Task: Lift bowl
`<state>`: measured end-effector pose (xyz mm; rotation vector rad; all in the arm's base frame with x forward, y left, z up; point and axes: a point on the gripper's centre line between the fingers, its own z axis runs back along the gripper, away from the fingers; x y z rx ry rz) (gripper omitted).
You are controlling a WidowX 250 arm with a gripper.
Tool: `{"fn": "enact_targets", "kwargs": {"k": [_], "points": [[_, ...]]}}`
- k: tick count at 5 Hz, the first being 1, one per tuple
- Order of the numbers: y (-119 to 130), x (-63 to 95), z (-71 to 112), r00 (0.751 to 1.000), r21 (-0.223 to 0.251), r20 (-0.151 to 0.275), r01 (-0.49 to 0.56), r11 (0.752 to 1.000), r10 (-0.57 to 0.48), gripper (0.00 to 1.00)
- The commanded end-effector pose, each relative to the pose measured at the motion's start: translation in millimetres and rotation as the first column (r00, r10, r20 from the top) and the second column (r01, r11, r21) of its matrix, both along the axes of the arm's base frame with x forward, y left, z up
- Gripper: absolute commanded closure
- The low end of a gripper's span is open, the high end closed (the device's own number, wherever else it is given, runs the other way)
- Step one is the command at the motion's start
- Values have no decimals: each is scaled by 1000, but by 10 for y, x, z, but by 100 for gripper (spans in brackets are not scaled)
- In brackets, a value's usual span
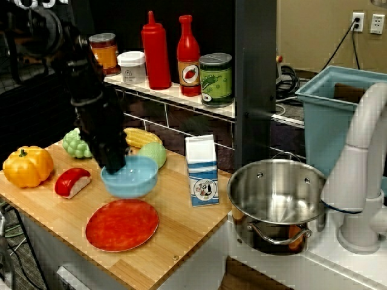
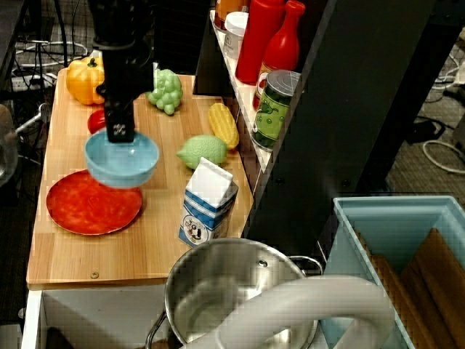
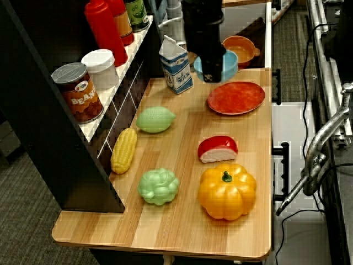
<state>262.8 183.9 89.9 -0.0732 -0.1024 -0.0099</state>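
The light-blue bowl [image 1: 132, 178] is near the middle of the wooden board, just behind the red-orange plate [image 1: 121, 225]. My black gripper [image 1: 112, 163] comes down from above and is shut on the bowl's left rim, one finger inside and one outside. The side view shows the bowl [image 2: 122, 161] overlapping the plate's far edge, with the gripper [image 2: 120, 134] on its rim. It looks slightly raised off the board, though I cannot see the gap clearly. From the far end, the gripper [image 3: 211, 73] covers the front of the bowl [image 3: 229, 62].
On the board [image 1: 181, 241] lie an orange pumpkin [image 1: 27, 166], a red-and-white piece [image 1: 72, 182], green grapes [image 1: 75, 144], corn [image 1: 142, 137], a lime-green fruit [image 1: 154, 153] and a milk carton [image 1: 202, 171]. A steel pot [image 1: 277, 199] stands right. Bottles and cans line the shelf [image 1: 175, 90].
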Motion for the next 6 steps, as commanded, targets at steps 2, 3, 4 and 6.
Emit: {"fn": "enact_targets", "kwargs": {"k": [2, 3, 4, 6], "points": [[-26, 245, 859, 998, -46, 56, 41, 998, -38, 100], [-28, 248, 910, 998, -49, 50, 48, 998, -46, 100], [-23, 245, 911, 998, -44, 49, 46, 998, -44, 100], [-15, 248, 955, 998, -52, 45, 41, 998, -38, 100]]}}
